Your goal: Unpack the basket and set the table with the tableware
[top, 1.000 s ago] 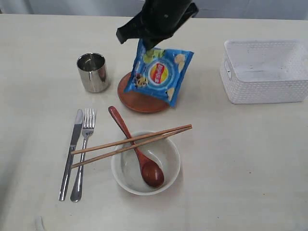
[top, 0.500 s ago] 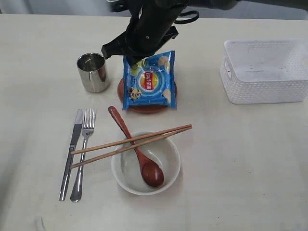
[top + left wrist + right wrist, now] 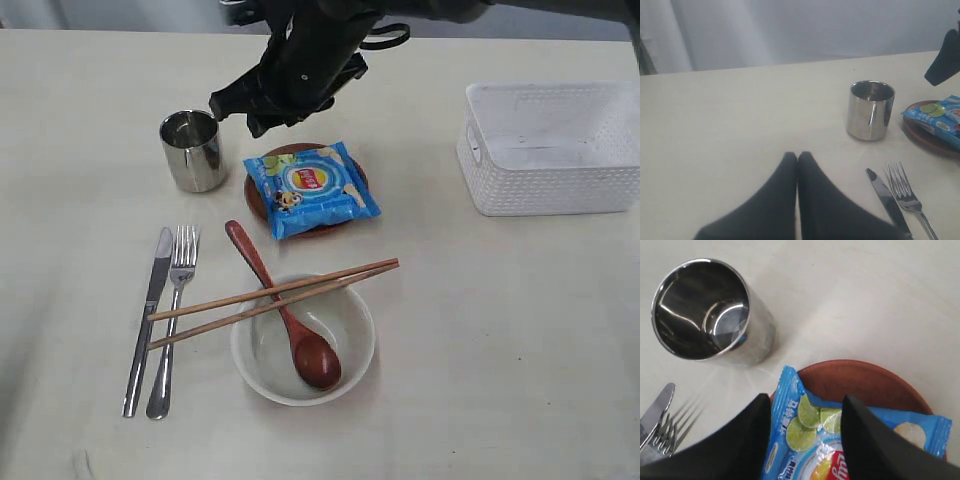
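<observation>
Right pincer [image 3: 806, 402] hovers with jaws apart above the blue snack packet [image 3: 312, 188], which lies flat on the brown plate [image 3: 253, 192]. Left pincer [image 3: 797, 157] has its fingers pressed together. We find the wooden spoon [image 3: 298, 340] resting in the white bowl [image 3: 350, 325], with the chopsticks [image 3: 330, 278] across its rim. The basket [image 3: 552, 190], cut off at the view's edge, stands well apart on the tabletop [image 3: 500, 380]. The steel cup [image 3: 193, 150] shows only reflections inside.

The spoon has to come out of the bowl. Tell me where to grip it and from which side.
Grip the wooden spoon by its bare handle, between the free tip and the chopsticks that cross over it. Come straight down from above, jaws set across the handle. The head lies deep in the white bowl and the chopsticks bar the middle, so probably only that stretch is clear.
</observation>
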Controlling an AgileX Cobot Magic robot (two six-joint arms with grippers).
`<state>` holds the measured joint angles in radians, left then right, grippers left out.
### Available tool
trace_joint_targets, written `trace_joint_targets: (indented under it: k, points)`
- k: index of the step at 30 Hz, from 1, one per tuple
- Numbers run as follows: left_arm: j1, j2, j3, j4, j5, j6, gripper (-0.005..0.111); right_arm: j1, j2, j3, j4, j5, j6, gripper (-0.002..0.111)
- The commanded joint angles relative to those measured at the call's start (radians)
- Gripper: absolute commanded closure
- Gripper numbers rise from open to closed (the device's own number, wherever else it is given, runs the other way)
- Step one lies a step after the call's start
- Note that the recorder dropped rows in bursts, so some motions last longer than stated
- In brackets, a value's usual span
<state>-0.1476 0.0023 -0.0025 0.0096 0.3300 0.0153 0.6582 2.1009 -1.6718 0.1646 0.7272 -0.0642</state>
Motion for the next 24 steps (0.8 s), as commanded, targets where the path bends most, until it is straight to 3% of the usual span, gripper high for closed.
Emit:
trace_joint_targets:
  k: [1, 3, 8, 16, 24]
  points:
    - [-0.006, -0.002, 0.002, -0.002, -0.009, -0.005, 0.107, -0.004, -0.005, -0.066, -0.015, 0.081, 0.000, 0.080]
    - [-0.006, -0.002, 0.002, -0.002, -0.009, -0.005, 0.107, -0.004, -0.005, -0.125, -0.067, 0.219, -0.013, 0.108]
    - [-0.006, -0.002, 0.002, -0.002, -0.009, -0.005, 0.107, -0.017, -0.118, -0.107, -0.103, 0.226, 0.022, 0.109]
    - [-0.006, -0.002, 0.002, -0.002, -0.009, -0.005, 0.107, -0.028, -0.536, 0.032, -0.123, 0.141, 0.015, 0.109]
    - [-0.006, -0.002, 0.002, -0.002, -0.009, -0.005, 0.107, -0.028, -0.895, 0.048, -0.132, 0.112, 0.015, 0.109]
